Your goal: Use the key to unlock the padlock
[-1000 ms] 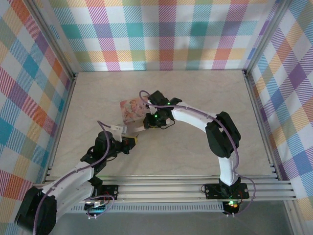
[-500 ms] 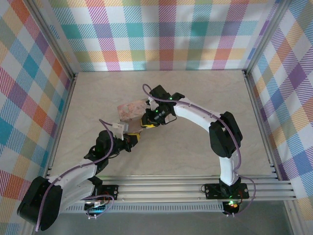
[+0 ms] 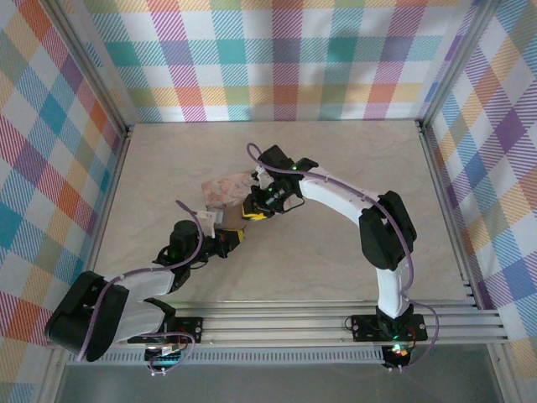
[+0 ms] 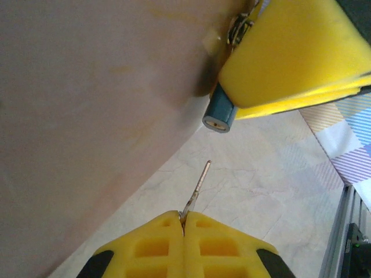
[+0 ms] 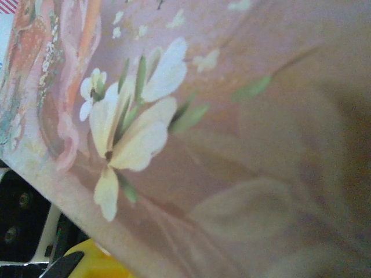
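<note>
Pink illustrated tin box (image 3: 225, 189), printed with pale flowers, sits askew near the middle of a beige marbled table (image 3: 352, 252), inside walls of pastel plaid cloth (image 3: 285, 59). Two white robot arms meet at the tin's near side.

The right gripper (image 3: 256, 210) is up against the tin's near right corner. Seen from the left wrist camera, its yellow fingers (image 4: 290, 52) are drawn together with the small padlock (image 4: 219, 114) clamped between them. Of the padlock, only a blue-grey cylindrical barrel with a slot in its end sticks out, right beside the tin's side (image 4: 87, 116). A bit of metal hardware shows just above the barrel, but I cannot tell what it is.

The left gripper (image 4: 184, 221) sits just below, its yellow fingers pressed fully together on the thin metal key (image 4: 197, 185). The key's blade sticks up and leans slightly right. Its tip is aimed toward the barrel but apart from it, with bare table between them.

From above, the left gripper (image 3: 232, 238) lies just in front and to the left of the right one. The right wrist camera is so close to the tin (image 5: 232, 145) that the flowers blur.
</note>
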`<state>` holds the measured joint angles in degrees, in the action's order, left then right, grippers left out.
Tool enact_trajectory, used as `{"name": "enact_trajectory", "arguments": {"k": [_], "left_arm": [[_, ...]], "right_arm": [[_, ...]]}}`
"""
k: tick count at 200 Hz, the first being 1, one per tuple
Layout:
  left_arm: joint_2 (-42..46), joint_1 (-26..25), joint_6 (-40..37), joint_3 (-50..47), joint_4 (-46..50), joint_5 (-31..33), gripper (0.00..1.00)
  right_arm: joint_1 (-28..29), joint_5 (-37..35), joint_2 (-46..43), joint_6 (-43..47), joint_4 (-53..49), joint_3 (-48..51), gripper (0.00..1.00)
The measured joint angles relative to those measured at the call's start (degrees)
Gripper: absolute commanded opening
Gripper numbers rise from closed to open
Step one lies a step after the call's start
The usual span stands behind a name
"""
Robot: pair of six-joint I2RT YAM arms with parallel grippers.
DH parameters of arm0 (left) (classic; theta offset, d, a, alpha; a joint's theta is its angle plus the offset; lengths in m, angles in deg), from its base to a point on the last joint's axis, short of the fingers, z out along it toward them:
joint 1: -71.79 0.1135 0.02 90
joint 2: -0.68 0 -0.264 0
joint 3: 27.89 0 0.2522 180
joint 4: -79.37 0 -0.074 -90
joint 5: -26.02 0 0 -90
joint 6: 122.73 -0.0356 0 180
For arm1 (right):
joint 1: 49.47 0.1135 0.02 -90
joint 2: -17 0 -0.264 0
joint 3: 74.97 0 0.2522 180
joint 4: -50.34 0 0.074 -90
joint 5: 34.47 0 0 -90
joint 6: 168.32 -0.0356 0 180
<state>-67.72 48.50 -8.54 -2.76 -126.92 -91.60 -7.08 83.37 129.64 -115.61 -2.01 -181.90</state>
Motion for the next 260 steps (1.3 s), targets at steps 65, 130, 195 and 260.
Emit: {"name": "enact_trajectory", "arguments": {"k": [65,130,195,260], "left_arm": [[1.8,1.0,0.7,0.0,-1.0,0.2,0.00],[2.1,1.1,0.7,0.0,-1.0,0.8,0.00],[5.4,1.1,0.9,0.0,0.6,3.7,0.00],[5.3,1.1,0.9,0.0,0.6,3.7,0.00]], "right_arm": [[0.0,0.3,0.0,-0.4,0.2,0.0,0.00],[0.0,1.4,0.0,-1.6,1.1,0.0,0.00],[-0.2,2.1,0.0,-2.6,2.0,0.0,0.00],[-0.3,2.9,0.0,-3.0,2.1,0.0,0.00]]}}
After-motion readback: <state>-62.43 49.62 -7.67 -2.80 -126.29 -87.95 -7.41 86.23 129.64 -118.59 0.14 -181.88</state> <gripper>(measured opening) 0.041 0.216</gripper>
